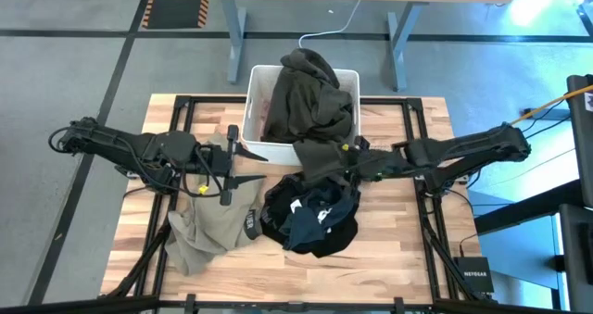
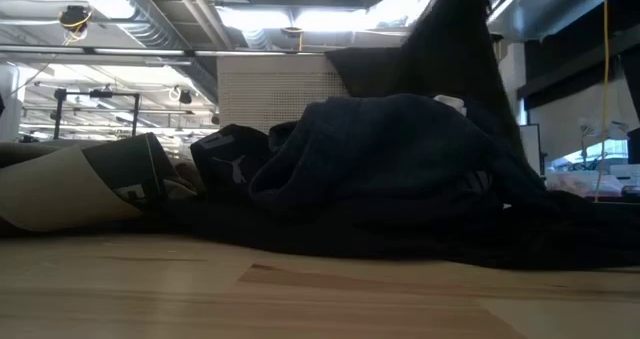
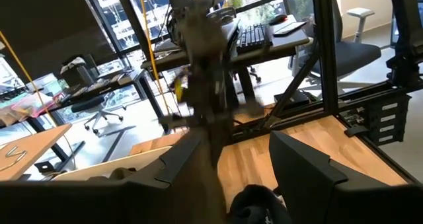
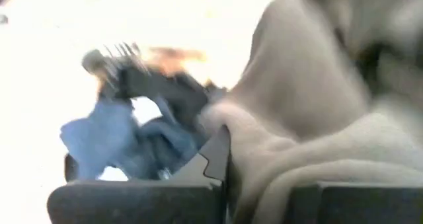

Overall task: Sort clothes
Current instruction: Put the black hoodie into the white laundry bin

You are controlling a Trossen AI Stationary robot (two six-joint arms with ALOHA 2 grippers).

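Now, the left gripper (image 1: 225, 163) hovers with fingers apart over the khaki garment (image 1: 206, 229); beside it lies the black garment (image 1: 310, 221). The right gripper (image 1: 349, 153) pinches the dark olive garment (image 1: 310, 106), draped over the bin (image 1: 256, 90). Soft cloth probably sags; grasping a thick fold seems best.

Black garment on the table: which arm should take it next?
Left. The left gripper is open beside the black garment, while the right gripper holds the dark olive garment over the bin.
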